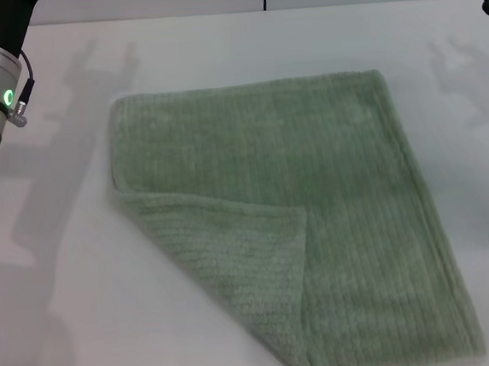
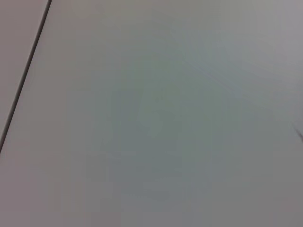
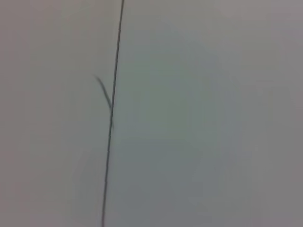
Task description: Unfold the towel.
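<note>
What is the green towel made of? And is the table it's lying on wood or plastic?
The towel looks like soft terry cloth, probably cotton: matte sage green, fuzzy, with fine ribbed stripes and a folded-over corner. The table looks smooth, white and slightly glossy, since shadows and soft reflections show on it. Probably laminate or plastic, but that is uncertain.

The white table (image 1: 68,318) carries the green towel (image 1: 331,192), one corner folded over.

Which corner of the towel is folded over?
The towel's near-left corner: it lies doubled back onto the cloth as a triangular flap; the other visible corners lie flat.
</note>
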### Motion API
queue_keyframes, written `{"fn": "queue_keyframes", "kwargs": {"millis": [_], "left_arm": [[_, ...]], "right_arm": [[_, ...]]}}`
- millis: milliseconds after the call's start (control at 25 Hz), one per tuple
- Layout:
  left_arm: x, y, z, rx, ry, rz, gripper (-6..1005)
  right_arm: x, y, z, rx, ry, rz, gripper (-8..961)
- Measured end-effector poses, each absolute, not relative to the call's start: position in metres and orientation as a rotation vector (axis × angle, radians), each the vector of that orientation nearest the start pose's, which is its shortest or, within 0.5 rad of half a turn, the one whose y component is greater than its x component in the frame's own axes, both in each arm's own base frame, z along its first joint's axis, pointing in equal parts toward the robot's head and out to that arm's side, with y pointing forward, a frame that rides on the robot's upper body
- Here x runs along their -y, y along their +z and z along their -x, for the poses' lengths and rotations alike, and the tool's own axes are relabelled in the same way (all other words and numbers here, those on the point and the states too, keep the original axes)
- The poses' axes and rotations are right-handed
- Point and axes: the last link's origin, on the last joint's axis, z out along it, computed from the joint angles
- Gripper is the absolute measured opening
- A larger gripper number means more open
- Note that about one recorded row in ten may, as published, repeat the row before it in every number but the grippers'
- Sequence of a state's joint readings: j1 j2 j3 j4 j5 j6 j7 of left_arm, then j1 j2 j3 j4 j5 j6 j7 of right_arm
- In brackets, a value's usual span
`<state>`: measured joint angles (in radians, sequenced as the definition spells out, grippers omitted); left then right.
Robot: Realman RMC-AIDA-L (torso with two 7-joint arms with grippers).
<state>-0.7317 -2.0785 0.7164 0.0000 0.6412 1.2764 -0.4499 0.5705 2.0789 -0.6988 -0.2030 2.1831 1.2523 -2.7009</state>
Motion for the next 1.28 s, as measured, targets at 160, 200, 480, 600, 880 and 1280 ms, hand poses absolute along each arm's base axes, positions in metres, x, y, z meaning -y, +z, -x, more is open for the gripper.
{"fn": "queue_keyframes", "kwargs": {"millis": [160,200,480,600,880,1280], "left_arm": [[-0.405,0.02,0.251,0.503,-1.079,1.557,680],[-0.405,0.02,0.251,0.503,-1.079,1.557,680],[-0.406,0.02,0.25,0.496,-1.079,1.558,680],[-0.406,0.02,0.25,0.493,-1.078,1.557,680],[-0.407,0.021,0.249,0.489,-1.079,1.556,680],[-0.407,0.022,0.249,0.485,-1.079,1.555,681]], "right_arm": [[-0.387,0.028,-0.278,-0.377,0.883,1.818,258],[-0.389,0.028,-0.277,-0.387,0.876,1.837,191],[-0.401,0.036,-0.268,-0.475,0.785,1.967,50],[-0.405,0.038,-0.26,-0.505,0.731,2.03,12],[-0.412,0.04,-0.246,-0.569,0.577,2.162,2],[-0.413,0.037,-0.229,-0.695,0.405,2.303,2]]}}
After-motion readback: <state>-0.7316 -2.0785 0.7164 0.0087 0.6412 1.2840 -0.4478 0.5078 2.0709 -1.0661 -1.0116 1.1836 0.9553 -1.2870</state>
